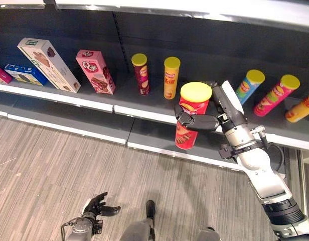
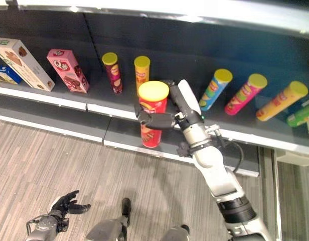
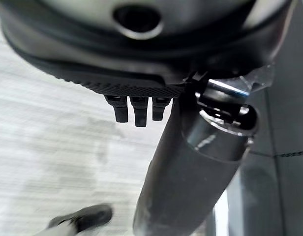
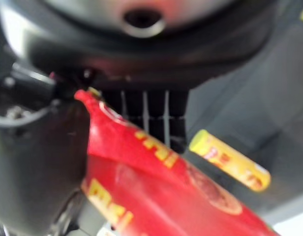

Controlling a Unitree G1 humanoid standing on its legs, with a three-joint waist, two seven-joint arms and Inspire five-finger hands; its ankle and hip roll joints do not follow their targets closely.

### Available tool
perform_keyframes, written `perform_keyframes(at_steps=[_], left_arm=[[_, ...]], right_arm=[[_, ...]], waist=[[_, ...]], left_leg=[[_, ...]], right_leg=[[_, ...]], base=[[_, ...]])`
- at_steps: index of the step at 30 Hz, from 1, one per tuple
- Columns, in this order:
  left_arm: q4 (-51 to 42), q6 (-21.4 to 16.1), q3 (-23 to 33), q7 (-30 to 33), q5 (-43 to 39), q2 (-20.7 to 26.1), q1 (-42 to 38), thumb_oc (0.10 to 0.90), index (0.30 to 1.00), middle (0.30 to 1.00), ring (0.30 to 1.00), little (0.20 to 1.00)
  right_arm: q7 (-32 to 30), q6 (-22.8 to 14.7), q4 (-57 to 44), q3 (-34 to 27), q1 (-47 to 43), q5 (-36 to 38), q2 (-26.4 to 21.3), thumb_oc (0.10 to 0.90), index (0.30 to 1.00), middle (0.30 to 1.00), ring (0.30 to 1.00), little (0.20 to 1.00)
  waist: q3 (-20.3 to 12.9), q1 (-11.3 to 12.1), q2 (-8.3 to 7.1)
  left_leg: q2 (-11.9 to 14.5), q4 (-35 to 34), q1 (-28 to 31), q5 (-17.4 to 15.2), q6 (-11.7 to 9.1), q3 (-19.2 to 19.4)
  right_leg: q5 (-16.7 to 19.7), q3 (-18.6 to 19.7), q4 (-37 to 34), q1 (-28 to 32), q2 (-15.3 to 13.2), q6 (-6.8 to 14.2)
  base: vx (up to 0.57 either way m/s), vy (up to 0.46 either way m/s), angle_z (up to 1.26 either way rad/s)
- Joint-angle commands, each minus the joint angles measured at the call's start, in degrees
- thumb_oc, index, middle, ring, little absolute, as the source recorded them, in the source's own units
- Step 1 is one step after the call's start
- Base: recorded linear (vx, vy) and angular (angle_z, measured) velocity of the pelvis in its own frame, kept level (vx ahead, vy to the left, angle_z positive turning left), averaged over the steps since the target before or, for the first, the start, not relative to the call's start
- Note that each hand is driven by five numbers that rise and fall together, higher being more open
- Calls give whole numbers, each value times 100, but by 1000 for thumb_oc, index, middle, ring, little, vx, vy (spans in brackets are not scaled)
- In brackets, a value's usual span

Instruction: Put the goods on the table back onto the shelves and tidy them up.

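A red snack can with a yellow lid (image 1: 191,113) stands upright in the air in front of the dark shelf (image 1: 94,98). My right hand (image 1: 222,103) is shut on it, thumb across its front and fingers behind. In the right wrist view the red can (image 4: 156,191) lies against the palm, under the fingers (image 4: 151,110). My left hand (image 1: 97,206) hangs low over the wooden floor, fingers relaxed and holding nothing; its fingers (image 3: 136,105) show straight in the left wrist view.
On the shelf stand a maroon can (image 1: 140,74) and an orange can (image 1: 171,77), just behind the held can. To the left lean a pink box (image 1: 96,71), a beige box (image 1: 48,64) and a blue box (image 1: 25,74). To the right lean several cans (image 1: 276,94). A lower ledge (image 1: 154,138) juts forward.
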Motion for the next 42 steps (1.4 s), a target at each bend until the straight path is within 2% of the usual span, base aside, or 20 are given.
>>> perform_keyframes(at_steps=[1,2,3,6,10,14,15,17,18,20,23,25,29,32,33,36,42], left_arm=[[-111,-168,-139,16,163,-99,319,800,900,900,900,900],[-110,-169,-139,16,163,-100,319,800,900,900,900,900],[-131,-172,-169,41,200,-124,255,800,900,900,900,900],[-91,-183,-183,64,190,-238,288,800,900,900,900,900],[-41,-173,-203,79,230,-333,413,800,900,900,900,900],[42,-139,-255,107,240,-436,575,800,900,900,900,900],[106,-122,-310,188,243,-477,636,800,900,900,900,900],[117,-127,-332,230,240,-495,661,800,900,900,900,900],[184,-129,-387,316,218,-520,664,800,900,900,900,900],[196,-134,-408,351,207,-533,669,800,900,900,900,900],[61,-195,-536,521,52,-507,684,800,900,900,900,900],[24,-216,-583,579,0,-492,658,800,900,900,900,900],[-81,-269,-721,647,-85,-445,635,800,900,900,900,900],[-88,-284,-785,653,-93,-437,611,800,900,900,900,900],[-96,-310,-830,662,-94,-425,605,800,900,900,900,900],[-157,-341,-883,687,-121,-418,569,800,900,900,900,900],[-535,-441,-1110,709,-208,-412,493,800,900,900,900,900]], right_arm=[[-452,-521,-310,-350,-686,10,-175,400,300,300,300,300],[-452,-521,-309,-349,-687,10,-176,400,300,300,300,300],[-531,-521,-281,-344,-640,-55,-144,400,300,300,300,300],[-582,-478,-243,-260,-623,-182,-86,400,300,300,300,300],[-572,-450,-208,-164,-596,-306,-113,400,300,300,300,300],[-735,-390,-44,-112,-597,-501,-41,400,300,300,300,300],[-1038,-375,71,-139,-643,-611,187,400,300,300,300,300],[-1192,-356,175,-140,-687,-683,283,400,300,300,300,300],[-1528,-305,418,-107,-882,-857,456,400,300,300,300,300],[-1728,-233,568,-62,-1010,-1083,466,400,300,300,300,300],[-2426,12,1103,-68,-1507,-1573,491,400,300,300,300,300],[-2610,37,1296,-66,-1688,-1596,500,400,300,300,300,300],[-3141,247,1804,-228,-2212,-1843,268,400,300,300,300,300],[-3319,268,1985,-278,-2410,-1861,164,400,300,300,300,300],[-3488,337,2107,-337,-2555,-1965,-20,400,300,300,300,300],[-3661,358,2256,-422,-2721,-1999,-225,400,300,300,300,300],[-4283,525,2339,-781,-3032,-2132,-597,400,300,300,300,300]], waist=[[-338,-191,34],[-337,-191,35],[-262,-267,-21],[-270,-240,-106],[-358,-229,-108],[-410,-173,-43],[-394,-129,20],[-389,-110,52],[-374,-36,105],[-362,-2,133],[-294,186,249],[-262,241,291],[-163,419,417],[-136,480,454],[-102,538,475],[-75,588,503],[125,687,697]], left_leg=[[223,152,-288,-436,-682,-245],[224,153,-286,-437,-683,-245],[182,154,-230,-479,-684,-326],[126,208,-196,-506,-683,-396],[186,171,-130,-528,-727,-471],[245,139,-96,-511,-769,-606],[263,129,-106,-496,-779,-658],[268,118,-112,-489,-783,-690],[274,90,-126,-466,-800,-740],[282,79,-137,-462,-812,-780],[296,61,-265,-398,-857,-899],[293,60,-339,-370,-878,-949],[280,26,-580,-274,-929,-1107],[271,14,-696,-248,-945,-1156],[256,12,-788,-229,-965,-1189],[239,12,-930,-199,-986,-1235],[140,12,-1292,-145,-1005,-1335]], right_leg=[[408,-178,-1070,216,334,-89],[410,-178,-1073,219,335,-89],[500,112,-1358,98,426,-16],[635,293,-1505,254,409,-5],[655,158,-1649,429,410,-8],[575,-51,-1685,627,414,-35],[532,-124,-1650,648,406,-43],[509,-159,-1639,657,407,-48],[470,-214,-1631,675,411,-61],[448,-262,-1630,692,412,-62],[408,-402,-1626,671,398,-57],[394,-447,-1608,631,390,-58],[388,-607,-1633,527,371,-46],[403,-667,-1682,479,365,-34],[414,-714,-1723,453,355,-19],[437,-756,-1744,374,330,-4],[482,-745,-1758,105,253,33]], base=[[44,-7,9],[55,-51,18],[40,-38,26],[69,-77,31],[96,-128,20],[77,-78,3],[76,-74,21],[46,-38,15],[51,-35,17],[40,-32,17],[8,-29,22],[-31,-14,24],[-18,-4,28],[-2,2,24],[-2,6,15],[-7,9,16],[-16,25,8]])
